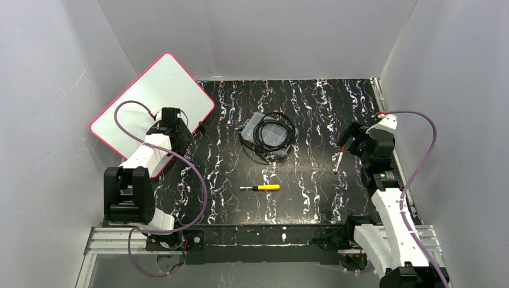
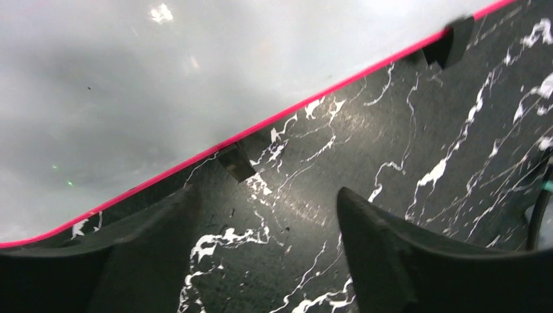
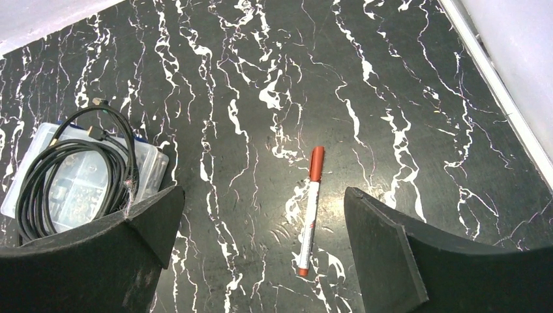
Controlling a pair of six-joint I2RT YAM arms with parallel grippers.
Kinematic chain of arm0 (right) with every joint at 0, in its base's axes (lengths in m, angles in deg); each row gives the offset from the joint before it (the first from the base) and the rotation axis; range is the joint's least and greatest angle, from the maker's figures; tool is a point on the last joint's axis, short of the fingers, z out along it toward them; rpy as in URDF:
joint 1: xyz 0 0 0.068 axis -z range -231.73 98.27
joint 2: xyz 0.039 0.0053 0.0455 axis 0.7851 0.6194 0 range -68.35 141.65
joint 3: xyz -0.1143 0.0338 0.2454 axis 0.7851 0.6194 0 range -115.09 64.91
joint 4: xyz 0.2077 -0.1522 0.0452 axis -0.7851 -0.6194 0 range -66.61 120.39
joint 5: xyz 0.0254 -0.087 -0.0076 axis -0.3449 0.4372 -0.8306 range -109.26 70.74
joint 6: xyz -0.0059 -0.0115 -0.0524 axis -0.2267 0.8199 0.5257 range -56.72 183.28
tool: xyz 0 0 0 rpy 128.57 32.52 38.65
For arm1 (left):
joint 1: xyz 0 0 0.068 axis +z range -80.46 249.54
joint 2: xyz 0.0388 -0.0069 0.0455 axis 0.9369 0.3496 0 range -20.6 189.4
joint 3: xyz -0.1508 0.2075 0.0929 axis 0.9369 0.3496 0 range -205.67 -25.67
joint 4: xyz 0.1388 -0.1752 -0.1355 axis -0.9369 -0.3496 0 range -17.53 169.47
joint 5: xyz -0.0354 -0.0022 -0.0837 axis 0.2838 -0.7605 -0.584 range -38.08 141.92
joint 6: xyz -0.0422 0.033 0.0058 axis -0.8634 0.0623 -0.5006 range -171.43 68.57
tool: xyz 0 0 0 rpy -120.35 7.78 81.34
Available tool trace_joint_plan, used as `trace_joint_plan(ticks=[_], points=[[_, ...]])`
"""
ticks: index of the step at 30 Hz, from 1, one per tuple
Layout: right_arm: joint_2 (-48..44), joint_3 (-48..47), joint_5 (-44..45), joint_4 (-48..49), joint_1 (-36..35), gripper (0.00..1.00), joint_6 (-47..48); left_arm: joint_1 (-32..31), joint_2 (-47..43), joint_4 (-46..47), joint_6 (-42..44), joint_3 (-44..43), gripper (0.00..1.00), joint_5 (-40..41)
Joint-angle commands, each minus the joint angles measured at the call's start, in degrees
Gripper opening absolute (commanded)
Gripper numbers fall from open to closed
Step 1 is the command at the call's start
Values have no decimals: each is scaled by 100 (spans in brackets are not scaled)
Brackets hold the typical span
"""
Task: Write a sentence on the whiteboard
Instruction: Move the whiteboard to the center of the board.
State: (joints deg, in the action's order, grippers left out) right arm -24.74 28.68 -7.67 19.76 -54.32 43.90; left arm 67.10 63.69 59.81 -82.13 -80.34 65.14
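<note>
Black marbled table (image 1: 312,180), grey walls round it, and the whiteboard (image 1: 144,96) sits at the far left by the wall, its face blank as far as I can see: no sentence yet. My left hand (image 2: 265,195) hangs just off the board's pink edge, fingers apart with nothing between them. My right hand (image 3: 262,192) is wide open above the marker (image 3: 310,208), which lies flat on the table toward the right, well apart from the board. As I judge it, picking up the marker is the step in hand. It runs lengthwise between my fingers but sits nearer the right one, so I should shift right to centre it and come straight down. I should close on the white barrel near its middle, not on the red cap, so it neither rolls nor tips. The cap looks on and must come off before writing. The screwdriver (image 1: 262,188) and the box (image 1: 268,135) of cable are out of the way.
</note>
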Motion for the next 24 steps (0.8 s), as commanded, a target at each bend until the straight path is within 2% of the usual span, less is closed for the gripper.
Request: trace_joint_plan(ticks=[1, 9, 24], points=[[-33, -234, -138, 109, 23, 100, 19, -3, 11, 126, -419, -44, 60, 588], [94, -209, -289, 182, 29, 100, 39, -81, -20, 142, -749, 287, 52, 945], [121, -210, -364, 176, 24, 100, 59, -82, 432, 1, -864, 159, 44, 970]])
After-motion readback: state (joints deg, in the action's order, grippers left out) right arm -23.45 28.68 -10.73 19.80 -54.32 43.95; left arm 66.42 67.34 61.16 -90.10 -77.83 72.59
